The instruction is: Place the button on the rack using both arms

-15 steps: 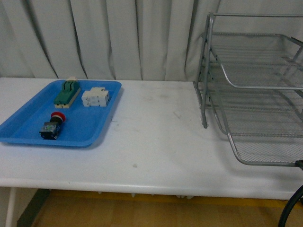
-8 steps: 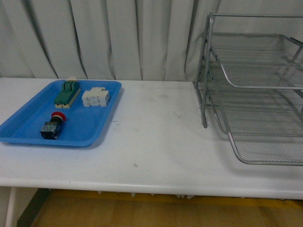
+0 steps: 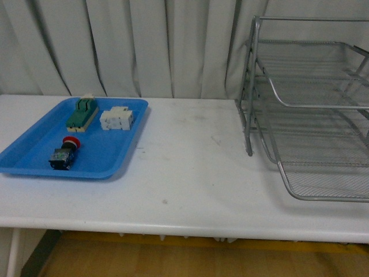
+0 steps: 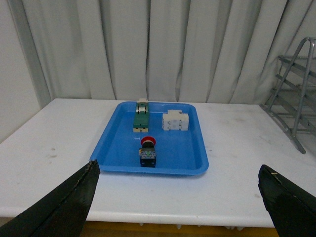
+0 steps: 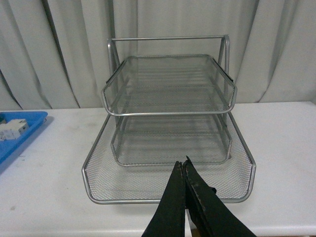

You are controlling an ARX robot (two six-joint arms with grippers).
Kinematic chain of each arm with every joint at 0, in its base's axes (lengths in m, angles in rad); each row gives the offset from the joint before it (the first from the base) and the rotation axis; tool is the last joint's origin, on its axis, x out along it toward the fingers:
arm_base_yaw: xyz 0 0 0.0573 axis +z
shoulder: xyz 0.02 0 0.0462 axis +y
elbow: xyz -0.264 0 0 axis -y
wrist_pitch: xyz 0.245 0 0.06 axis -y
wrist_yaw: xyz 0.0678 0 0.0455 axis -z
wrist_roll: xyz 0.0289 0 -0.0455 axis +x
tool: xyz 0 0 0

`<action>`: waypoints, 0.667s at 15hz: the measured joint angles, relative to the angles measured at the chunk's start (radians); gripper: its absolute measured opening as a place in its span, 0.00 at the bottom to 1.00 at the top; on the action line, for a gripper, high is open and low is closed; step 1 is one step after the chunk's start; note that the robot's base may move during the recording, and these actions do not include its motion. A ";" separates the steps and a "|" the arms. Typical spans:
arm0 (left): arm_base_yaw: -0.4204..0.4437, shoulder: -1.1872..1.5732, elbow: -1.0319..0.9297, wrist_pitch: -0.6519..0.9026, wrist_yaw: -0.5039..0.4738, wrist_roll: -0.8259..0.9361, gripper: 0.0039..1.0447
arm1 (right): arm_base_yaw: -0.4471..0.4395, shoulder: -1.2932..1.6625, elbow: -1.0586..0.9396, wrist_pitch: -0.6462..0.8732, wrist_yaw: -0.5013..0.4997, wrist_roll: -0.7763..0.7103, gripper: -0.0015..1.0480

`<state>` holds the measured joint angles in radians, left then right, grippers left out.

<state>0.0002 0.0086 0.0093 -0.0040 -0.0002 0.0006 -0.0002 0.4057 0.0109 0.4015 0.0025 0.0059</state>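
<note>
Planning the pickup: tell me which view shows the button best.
Left wrist view: the button lies centred, unobstructed, in the blue tray. Front view shows it too, far left. Right wrist view misses it.

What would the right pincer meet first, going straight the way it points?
Probably the rack, above its lowest mesh tier; the shut right pincer points into it, with nothing between. Depth is unclear.
</note>
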 joint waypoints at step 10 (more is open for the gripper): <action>0.000 0.000 0.000 0.000 0.000 0.000 0.94 | 0.000 -0.180 0.000 -0.172 0.000 0.000 0.02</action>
<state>0.0002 0.0086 0.0093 -0.0040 -0.0002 0.0006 -0.0002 0.2260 0.0109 0.2295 0.0029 0.0059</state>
